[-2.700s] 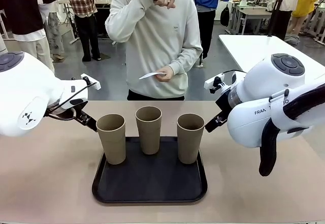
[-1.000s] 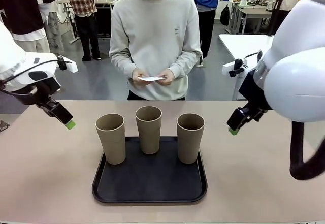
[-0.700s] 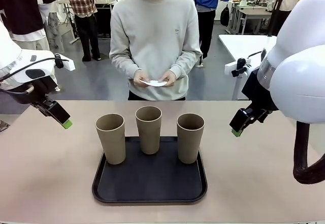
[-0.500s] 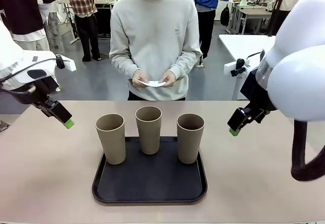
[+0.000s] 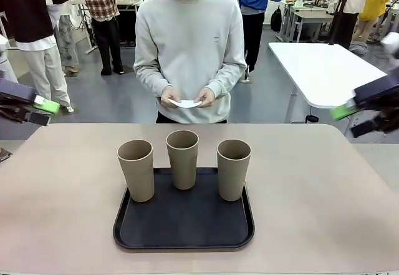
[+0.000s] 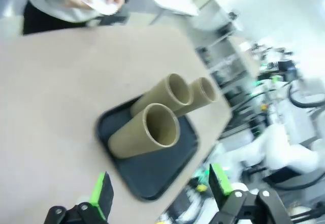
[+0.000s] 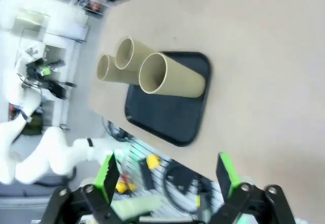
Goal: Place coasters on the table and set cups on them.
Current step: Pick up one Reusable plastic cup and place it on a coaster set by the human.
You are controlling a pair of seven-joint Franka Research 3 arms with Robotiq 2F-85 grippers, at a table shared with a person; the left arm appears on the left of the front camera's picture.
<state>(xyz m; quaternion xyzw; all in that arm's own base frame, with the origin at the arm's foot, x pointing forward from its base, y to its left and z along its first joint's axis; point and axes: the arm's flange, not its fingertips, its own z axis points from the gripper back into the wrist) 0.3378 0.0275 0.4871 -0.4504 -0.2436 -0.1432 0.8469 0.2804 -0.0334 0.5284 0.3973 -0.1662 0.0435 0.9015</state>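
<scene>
Three cups [image 5: 182, 158] stand upright in a row at the far end of the black tray [image 5: 184, 228], which sits mid table [image 5: 312, 188]. The coasters [image 5: 186, 103] are white paper held in the person's hands [image 5: 169, 95] past the far edge. The left gripper [image 5: 40, 111] hangs at the left edge and the right gripper [image 5: 353, 120] at the right edge, both with jaws spread wide, empty, and well apart from the cups. A white table [image 5: 324, 69] stands behind on the right.

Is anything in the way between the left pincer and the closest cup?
Nothing visible. The left pincer hangs open at the left edge of the table, bare tabletop between it and the left cup on the black tray.
</scene>
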